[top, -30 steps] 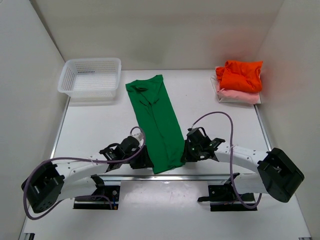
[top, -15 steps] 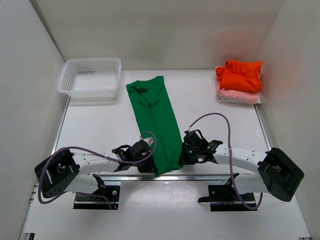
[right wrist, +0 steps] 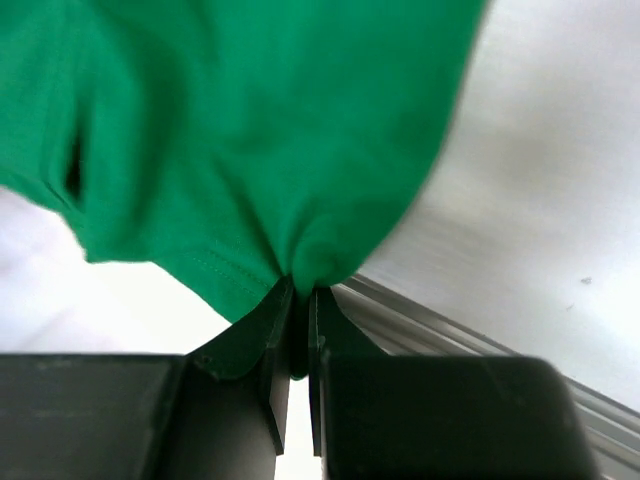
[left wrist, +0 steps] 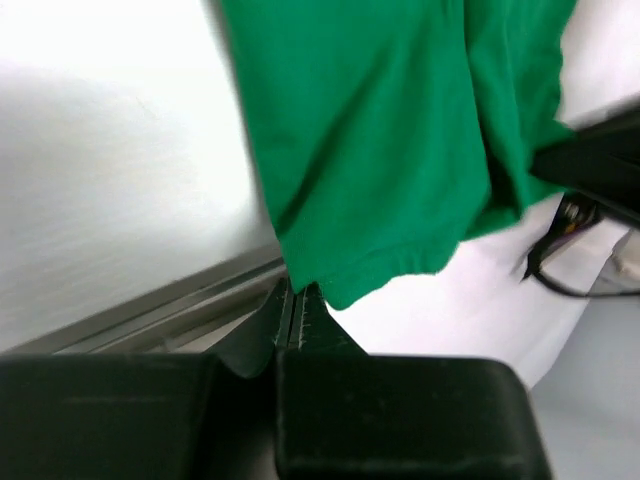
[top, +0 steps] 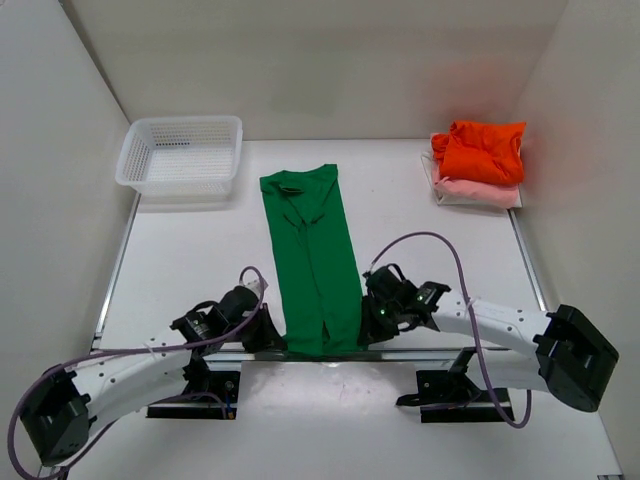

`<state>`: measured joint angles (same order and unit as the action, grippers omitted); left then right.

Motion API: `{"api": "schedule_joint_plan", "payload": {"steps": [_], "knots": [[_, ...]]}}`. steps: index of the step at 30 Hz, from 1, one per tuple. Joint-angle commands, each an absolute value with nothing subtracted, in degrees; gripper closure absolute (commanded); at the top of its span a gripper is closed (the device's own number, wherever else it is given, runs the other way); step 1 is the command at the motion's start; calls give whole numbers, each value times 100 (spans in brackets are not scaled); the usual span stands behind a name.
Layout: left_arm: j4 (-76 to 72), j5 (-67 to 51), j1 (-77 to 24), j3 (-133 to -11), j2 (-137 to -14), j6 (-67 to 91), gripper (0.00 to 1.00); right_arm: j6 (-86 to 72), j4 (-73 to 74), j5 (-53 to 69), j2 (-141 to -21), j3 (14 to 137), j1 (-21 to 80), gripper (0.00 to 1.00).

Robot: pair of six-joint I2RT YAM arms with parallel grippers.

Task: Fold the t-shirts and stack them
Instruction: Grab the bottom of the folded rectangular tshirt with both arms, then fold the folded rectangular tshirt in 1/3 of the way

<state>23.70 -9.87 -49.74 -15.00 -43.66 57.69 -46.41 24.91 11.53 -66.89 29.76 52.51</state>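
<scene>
Item: green t-shirt (top: 312, 255). Lies as a long narrow strip down the middle of the surface (top: 200, 260), collar end far, hem at the near edge between the two arms.

Left pincer (left wrist: 296, 300): clenched on the hem's left corner, a small pinch of cloth between the tips.

Right pincer (right wrist: 297, 290): clenched on the hem's right corner, with cloth bunched into the closed tips.

Stack: orange t-shirt (top: 482, 150) folded on top of the pink t-shirt (top: 480, 192), at the far right corner, well apart from the green one.

Basket (top: 185, 120): far left, not involved.

Step in hand, as judged: the end-to-end fold of the green strip, hem gripped and ready to lift.

Next move calls for: both arms rising together and carrying the hem toward the collar, corners level and apart so the strip does not twist or sag.
</scene>
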Motion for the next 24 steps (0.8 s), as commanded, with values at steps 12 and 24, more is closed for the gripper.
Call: {"api": "schedule_joint_plan", "payload": {"steps": [12, 24], "knots": [[2383, -1792, -2102, -4305, -6940, 3789, 100, -2119, 3551, 2127, -9278, 6694, 2963, 100], [1567, -1397, -1320, -5757, -9035, 3647, 60, -1591, 3956, 1812, -11926, 9982, 2383, 64]]}}
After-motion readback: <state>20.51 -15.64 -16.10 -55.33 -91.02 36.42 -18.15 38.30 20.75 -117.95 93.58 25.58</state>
